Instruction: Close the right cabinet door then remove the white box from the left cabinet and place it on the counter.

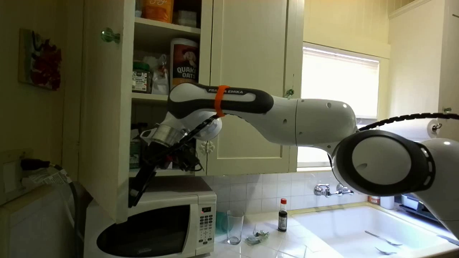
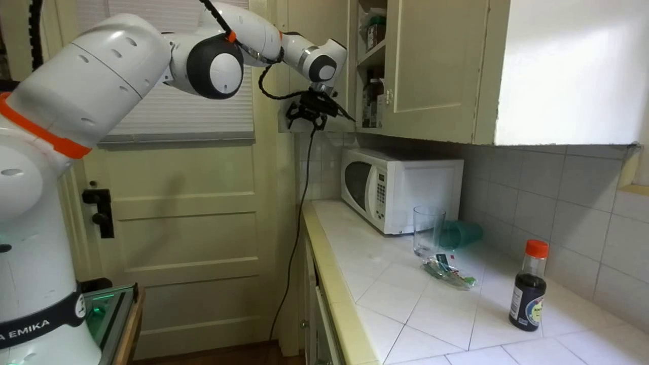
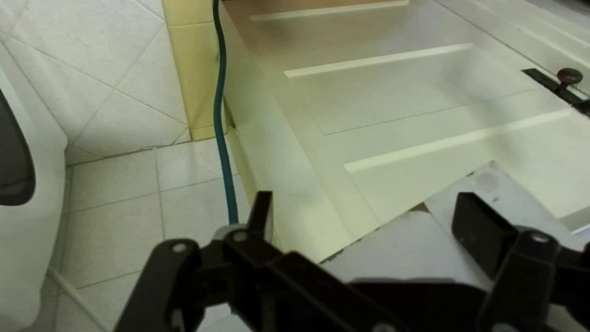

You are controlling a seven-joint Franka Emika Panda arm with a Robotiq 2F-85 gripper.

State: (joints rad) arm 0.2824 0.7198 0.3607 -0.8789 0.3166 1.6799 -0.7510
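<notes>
The arm (image 1: 319, 120) extends across the front of the right cabinet door (image 1: 251, 53), which sits flush in its frame; the closing step is therefore judged complete. The left cabinet (image 1: 206, 43) stands open, its own door (image 1: 102, 125) swung outward beside the shelves. The gripper (image 3: 366, 214) slants downward along the inner side of that door, fingers (image 3: 261, 212) spread wide, with nothing held; whether a finger touches the panel cannot be determined. This placement is probably intended to push the door farther aside before reaching in. The white box cannot be positively identified: the lower shelf (image 1: 184, 173), a likely location, is largely hidden behind the gripper. Above it, a white bag (image 1: 160, 77) sits between a green-lidded jar (image 1: 141, 79) and an oats canister (image 1: 184, 59). The destination, the counter (image 2: 421, 317), is pale tile with a yellow edge strip (image 2: 336, 289). A microwave (image 2: 423, 190) occupies its far end, beneath the left cabinet; a clear glass (image 2: 427, 230) stands upright near it, and a red-capped bottle (image 2: 528, 296) stands nearer the sink (image 1: 340, 224). Tiled wall (image 2: 537, 197) backs the counter; a panelled room door (image 2: 187, 235) stands beyond the arm.
</notes>
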